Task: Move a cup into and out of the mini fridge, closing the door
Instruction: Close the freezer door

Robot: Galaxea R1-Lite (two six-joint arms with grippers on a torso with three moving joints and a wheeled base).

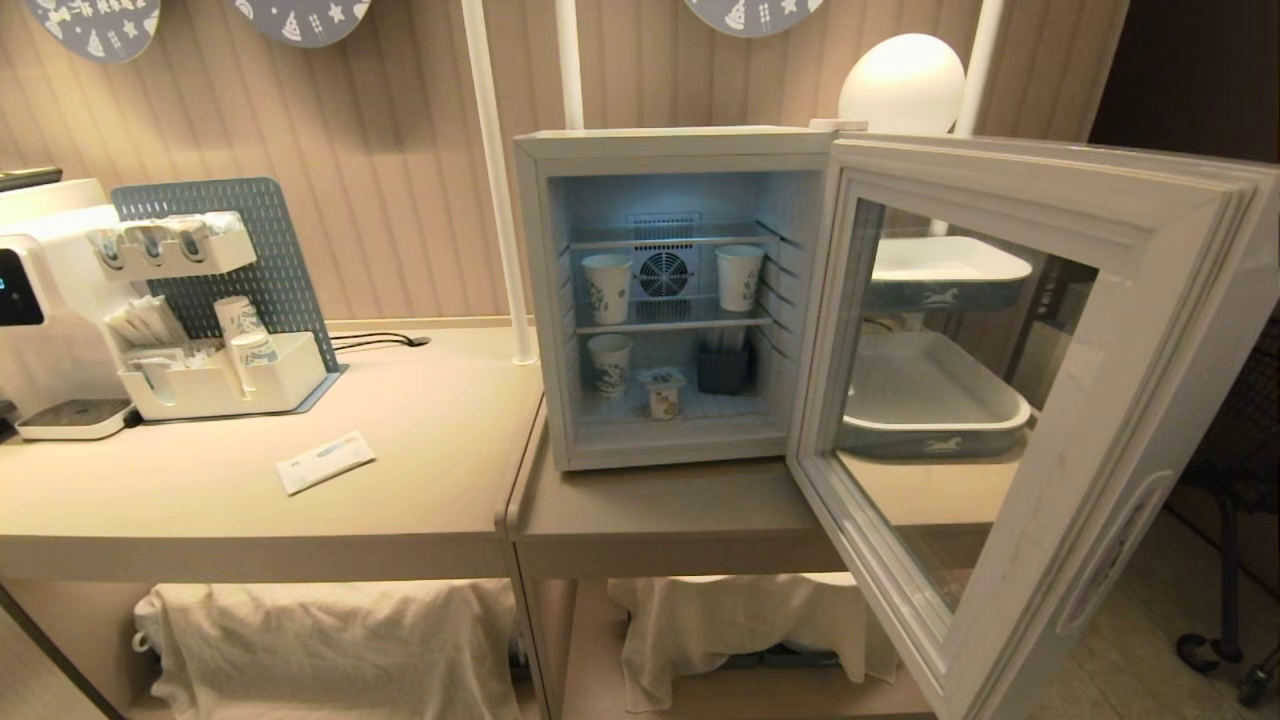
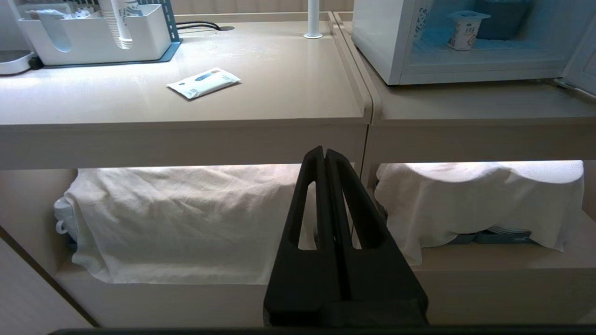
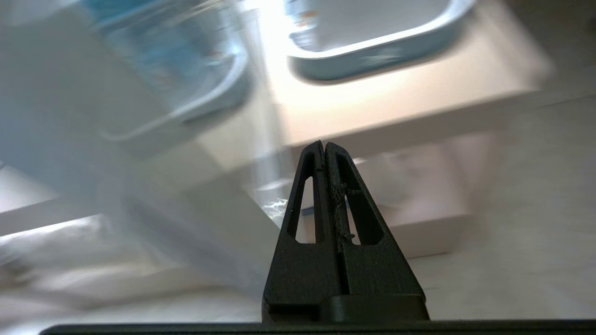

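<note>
beige counters carry the mini fridge (image 1: 560, 300), its door (image 1: 1010, 400) swung wide toward four o'clock so the cup (image 1: 662, 392) inside is reachable, while left gripper (image 2: 324, 151) and right gripper (image 3: 324, 144) are both pressed together, empty.

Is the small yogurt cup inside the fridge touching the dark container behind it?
Apart. In the head view the cup stands on the fridge floor in front of the dark container, with a strip of pale floor visible between them.
</note>
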